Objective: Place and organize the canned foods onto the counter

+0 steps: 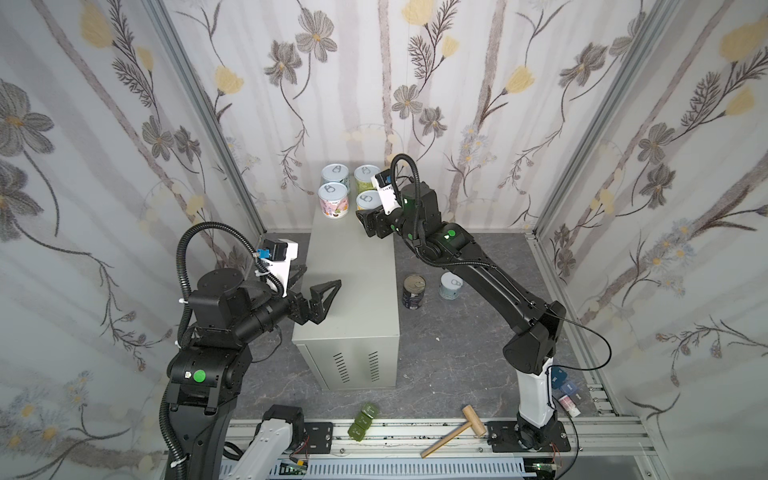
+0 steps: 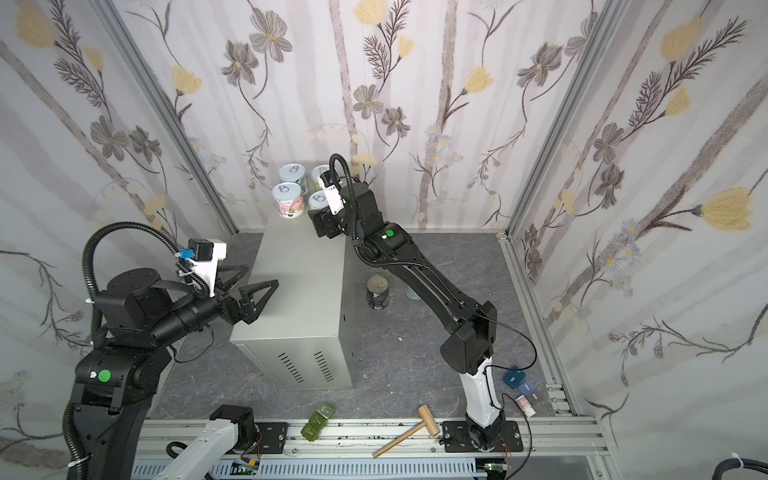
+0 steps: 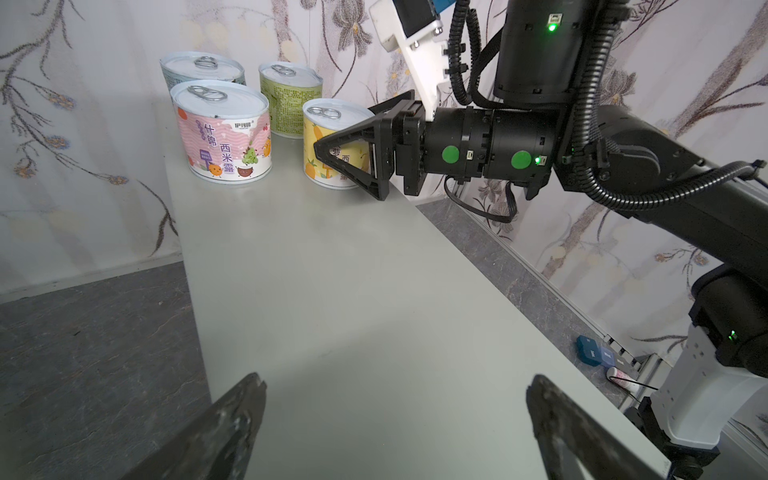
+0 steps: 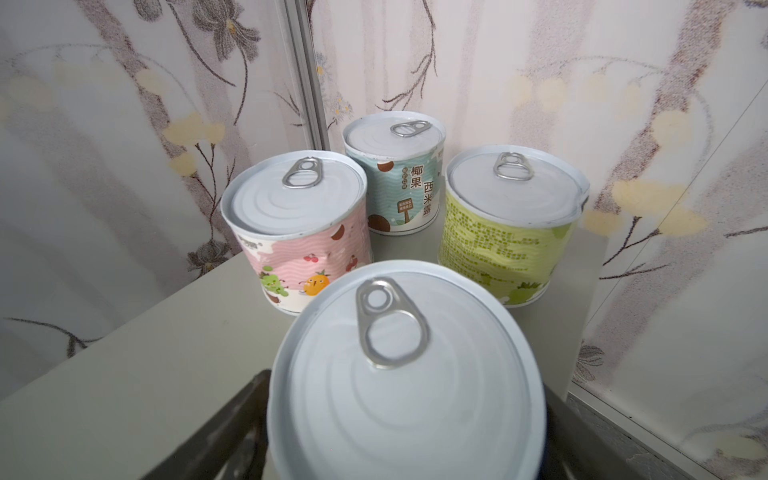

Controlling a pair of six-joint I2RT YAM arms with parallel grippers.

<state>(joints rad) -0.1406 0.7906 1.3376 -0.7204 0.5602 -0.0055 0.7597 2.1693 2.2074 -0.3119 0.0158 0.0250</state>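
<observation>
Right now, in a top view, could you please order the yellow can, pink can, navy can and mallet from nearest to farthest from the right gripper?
From the right gripper:
1. Yellow can, between its jaws, on the counter.
2. Pink can, left of it, same counter.
3. Navy can, on the floor.
4. Mallet, on the front rail.

Left arm (image 1: pixel 216 299), lower left of frame: matte black housings with a round green dot (image 1: pixel 200 376) on the shoulder joint. A ribbed black hose (image 1: pixel 181 266) is fastened with white zip ties. The white camera mount (image 1: pixel 284 257) carries a blue plug (image 1: pixel 262 252). Fingers (image 1: pixel 328 291) are black triangular trusses.

Right arm (image 1: pixel 498 286), right of centre: same black links, and a white lower column (image 1: pixel 536 399) at lower right. A thin black cable (image 1: pixel 610 353) runs beside it. Two green dots (image 3: pixel 451 154) sit near the wrist, and a small green LED (image 3: pixel 552 27) is lit above them. Black base plate (image 1: pixel 498 434) at the bottom edge.
</observation>
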